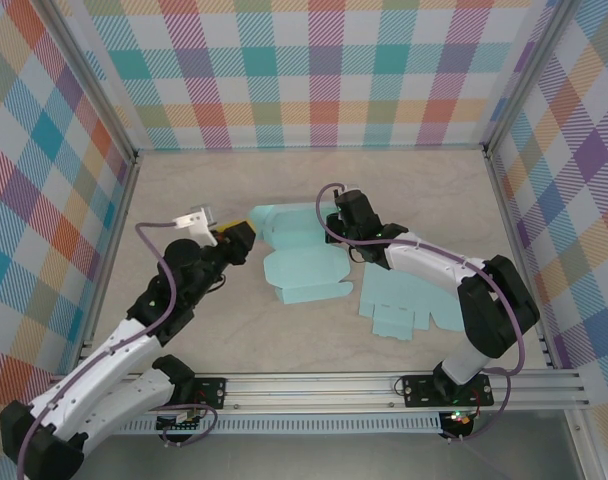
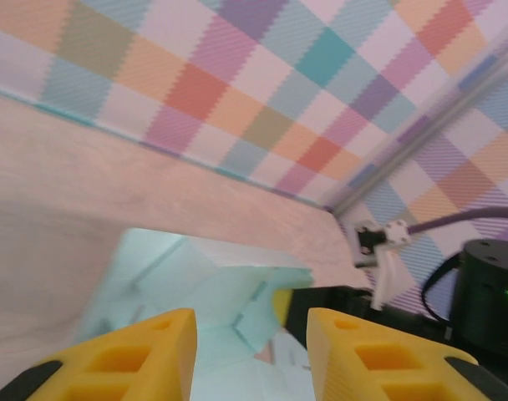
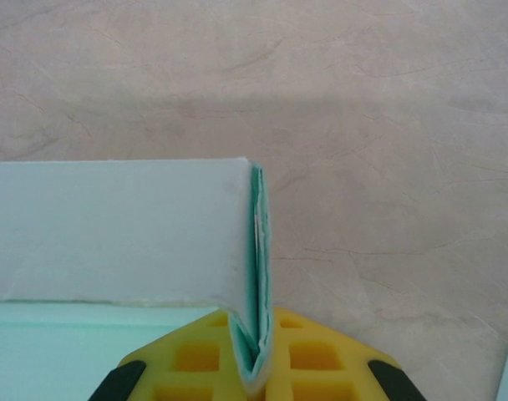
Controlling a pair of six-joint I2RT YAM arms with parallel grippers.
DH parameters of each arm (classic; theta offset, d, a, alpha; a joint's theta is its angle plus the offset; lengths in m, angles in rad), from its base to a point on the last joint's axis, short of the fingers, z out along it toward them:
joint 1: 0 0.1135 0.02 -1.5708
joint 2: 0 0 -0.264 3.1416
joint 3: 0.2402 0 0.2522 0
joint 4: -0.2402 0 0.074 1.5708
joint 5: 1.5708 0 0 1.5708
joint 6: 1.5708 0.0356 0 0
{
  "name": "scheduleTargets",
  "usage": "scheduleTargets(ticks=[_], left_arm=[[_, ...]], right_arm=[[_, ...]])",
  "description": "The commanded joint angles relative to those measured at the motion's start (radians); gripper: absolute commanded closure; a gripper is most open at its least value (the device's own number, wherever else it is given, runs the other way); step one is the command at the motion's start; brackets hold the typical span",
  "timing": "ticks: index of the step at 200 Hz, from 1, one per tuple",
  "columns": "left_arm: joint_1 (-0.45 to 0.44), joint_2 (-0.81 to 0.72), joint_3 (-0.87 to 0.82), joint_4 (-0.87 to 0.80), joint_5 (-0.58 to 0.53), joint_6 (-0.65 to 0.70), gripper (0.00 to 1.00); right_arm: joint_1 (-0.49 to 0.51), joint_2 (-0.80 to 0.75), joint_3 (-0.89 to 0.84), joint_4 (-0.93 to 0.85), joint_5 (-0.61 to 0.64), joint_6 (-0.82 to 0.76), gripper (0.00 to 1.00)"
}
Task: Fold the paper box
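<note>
right pincer [image 3: 256, 338] was shut on upright box [image 1: 302, 272] fold — left pincer [image 2: 251, 338] stood part open, empty; box lay just ahead of it, between both arms, left nearer free end.

Pale marble-patterned table [image 1: 234, 335] with partly folded teal paper box [image 1: 304, 268] beside flat teal cutout [image 1: 409, 305].
</note>
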Motion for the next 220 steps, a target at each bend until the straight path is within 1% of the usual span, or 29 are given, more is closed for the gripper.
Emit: scheduleTargets(ticks=[1, 25, 36, 61, 88, 110, 134, 167, 183, 199, 220], left_arm=[[0.024, -0.017, 0.017, -0.197, -0.210, 0.061, 0.63], [0.079, 0.024, 0.031, -0.209, -0.273, 0.073, 0.65], [0.111, 0.059, 0.034, -0.195, -0.280, 0.073, 0.66], [0.173, 0.159, 0.025, -0.122, -0.228, 0.078, 0.66], [0.204, 0.269, 0.012, -0.012, -0.155, 0.129, 0.66], [0.208, 0.354, 0.031, 0.024, -0.102, 0.187, 0.66], [0.208, 0.420, 0.036, 0.082, 0.002, 0.235, 0.66], [0.206, 0.429, 0.003, 0.180, 0.185, 0.246, 0.66], [0.195, 0.423, -0.007, 0.207, 0.254, 0.246, 0.66], [0.174, 0.430, -0.009, 0.215, 0.291, 0.256, 0.66], [0.144, 0.444, -0.010, 0.222, 0.303, 0.279, 0.66]], right_arm=[[0.006, -0.013, -0.012, 0.025, -0.030, 0.013, 1.00], [0.006, -0.030, -0.016, 0.024, -0.048, 0.009, 1.00], [0.006, -0.037, -0.021, 0.024, -0.051, 0.010, 1.00], [0.006, -0.050, -0.026, 0.023, -0.063, 0.010, 1.00], [0.006, -0.048, -0.023, 0.022, -0.081, 0.008, 1.00], [0.007, -0.041, -0.017, 0.023, -0.092, 0.008, 1.00], [0.007, -0.032, -0.010, 0.023, -0.094, 0.007, 1.00], [0.007, -0.020, 0.004, 0.007, -0.078, 0.002, 1.00], [0.007, -0.012, 0.009, 0.001, -0.075, 0.001, 1.00], [0.007, -0.008, 0.011, 0.006, -0.081, 0.003, 1.00], [0.007, -0.008, 0.011, 0.011, -0.091, 0.004, 1.00]])
